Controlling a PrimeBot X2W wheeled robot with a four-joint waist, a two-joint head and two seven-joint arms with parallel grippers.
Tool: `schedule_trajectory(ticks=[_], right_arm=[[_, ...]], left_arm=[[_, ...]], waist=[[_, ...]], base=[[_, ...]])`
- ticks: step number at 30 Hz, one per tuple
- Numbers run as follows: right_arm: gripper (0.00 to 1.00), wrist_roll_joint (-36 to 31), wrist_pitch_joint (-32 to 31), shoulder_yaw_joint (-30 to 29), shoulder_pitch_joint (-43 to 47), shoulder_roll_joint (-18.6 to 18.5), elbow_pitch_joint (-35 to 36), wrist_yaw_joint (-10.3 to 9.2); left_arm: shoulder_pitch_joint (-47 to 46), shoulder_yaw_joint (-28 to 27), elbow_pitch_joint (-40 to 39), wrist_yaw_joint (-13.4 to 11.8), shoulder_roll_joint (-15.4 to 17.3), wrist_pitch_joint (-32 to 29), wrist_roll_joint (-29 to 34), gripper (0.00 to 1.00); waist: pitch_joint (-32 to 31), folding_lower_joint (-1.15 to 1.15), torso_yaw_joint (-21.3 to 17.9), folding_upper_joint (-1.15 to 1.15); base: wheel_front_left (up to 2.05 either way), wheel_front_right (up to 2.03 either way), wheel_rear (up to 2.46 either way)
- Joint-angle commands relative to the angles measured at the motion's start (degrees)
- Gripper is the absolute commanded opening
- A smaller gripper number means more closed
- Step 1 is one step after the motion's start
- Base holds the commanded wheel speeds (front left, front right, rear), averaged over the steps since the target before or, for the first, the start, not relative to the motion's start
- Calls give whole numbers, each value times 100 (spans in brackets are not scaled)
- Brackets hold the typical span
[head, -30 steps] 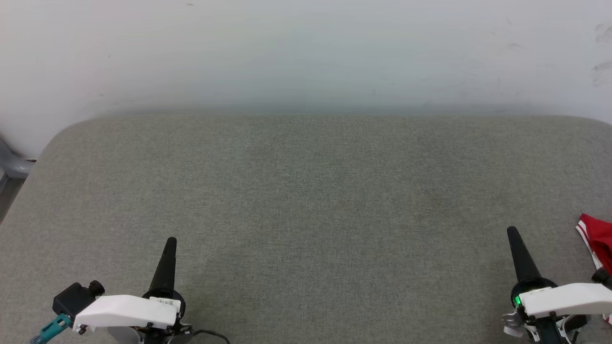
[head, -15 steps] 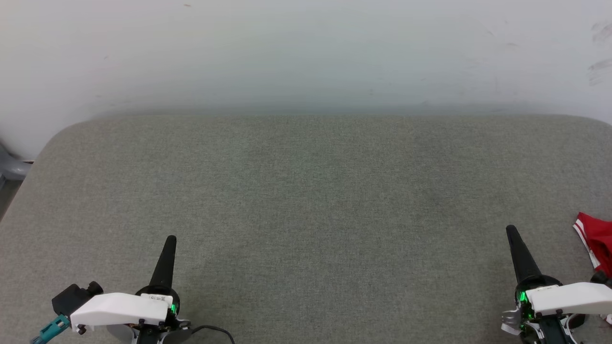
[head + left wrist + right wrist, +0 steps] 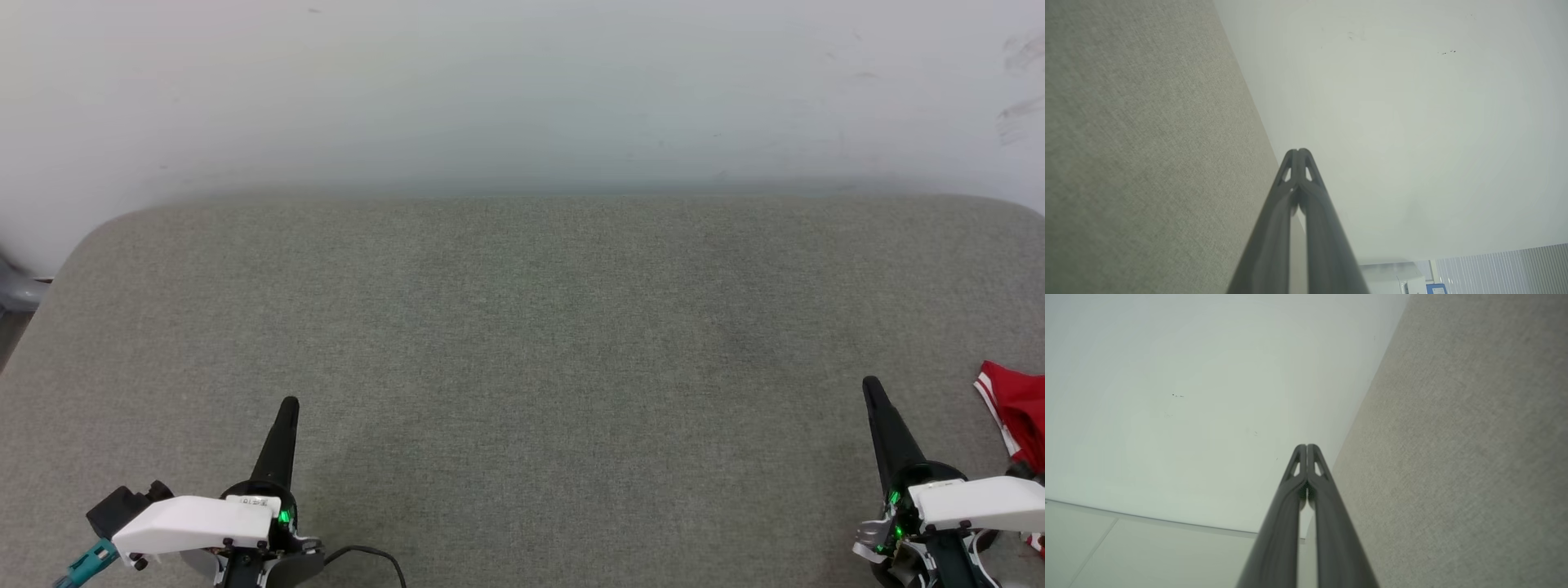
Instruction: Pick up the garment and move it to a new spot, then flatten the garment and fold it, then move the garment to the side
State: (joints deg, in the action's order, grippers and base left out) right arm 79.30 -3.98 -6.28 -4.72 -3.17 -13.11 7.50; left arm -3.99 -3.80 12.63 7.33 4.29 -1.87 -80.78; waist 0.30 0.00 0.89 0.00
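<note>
Garment (image 3: 1019, 407) lies at the far right edge of grey padded surface (image 3: 522, 327). Red with striped trim, mostly cut off by the frame, so can't tell if folded or bunched. Left gripper (image 3: 286, 408) is near the surface's front left. Right gripper (image 3: 870, 390) is near the front right, just beside the garment but not touching. Both have fingers pressed together, holding nothing. Fits either garment waiting for pickup or already set aside; arms look parked, which suits both.

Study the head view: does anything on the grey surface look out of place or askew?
The red garment lies rumpled at the far right edge of the grey surface, beside the shut right claw, running off the picture. Nothing else stands out.
</note>
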Motion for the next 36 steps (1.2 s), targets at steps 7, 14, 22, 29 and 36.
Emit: schedule_trajectory(ticks=[7,14,22,29,36], right_arm=[[0,383,-75,-13,-120,22,-18,-1],[0,716,-150,-19,-154,28,-49,-1],[0,1031,-207,-25,-160,33,-74,-2],[0,1285,-265,-30,-187,38,-97,-2],[0,1320,-268,-30,-180,39,-99,-2]], left_arm=[[-149,-53,29,20,-28,-115,-369,0],[-183,-97,73,22,-38,-216,-683,0],[-221,-137,114,22,-48,-308,-983,0],[-232,-165,145,22,-59,-386,-1232,0],[-240,-173,147,23,-64,-398,-1247,0]], waist=[[-3,0,-20,0],[-6,0,-43,0],[-9,0,-65,0],[-11,0,-84,0],[-12,0,-89,0]], base=[[0,0,0],[0,0,0],[0,0,0],[0,0,0],[0,0,0]])
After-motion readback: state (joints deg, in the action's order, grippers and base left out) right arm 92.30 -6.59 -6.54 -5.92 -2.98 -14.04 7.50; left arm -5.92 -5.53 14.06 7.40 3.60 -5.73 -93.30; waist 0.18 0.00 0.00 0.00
